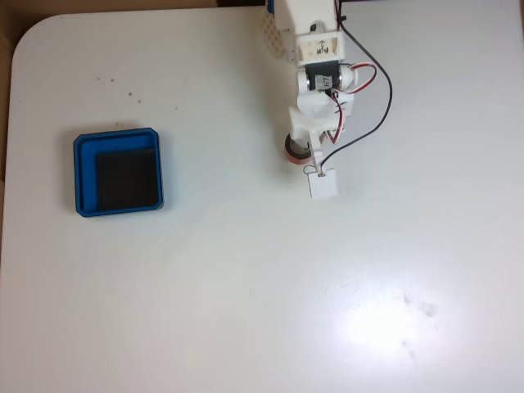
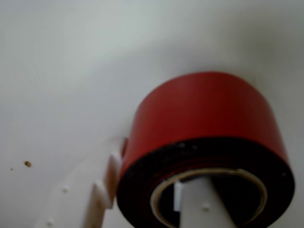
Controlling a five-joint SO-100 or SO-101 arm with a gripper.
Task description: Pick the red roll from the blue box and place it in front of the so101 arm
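so at this point we had the red roll clamped in the gripper, one white finger pressed on the outside wall and the other poking down into the core hole, jaws narrow around the roll's wall. in the fixed view the roll sat tucked under the tip of the so101 arm, low over the white table (we couldn't tell if it was touching yet). the blue box was well off to the left, its dark floor bare, so the pick part looked done. we figured the step in hand was the set-down: ease it down until the flat face of the roll met the table, then open gently so the inner finger didn't drag it or tip it onto its edge and let it roll away, then lift straight up clear of the hole.
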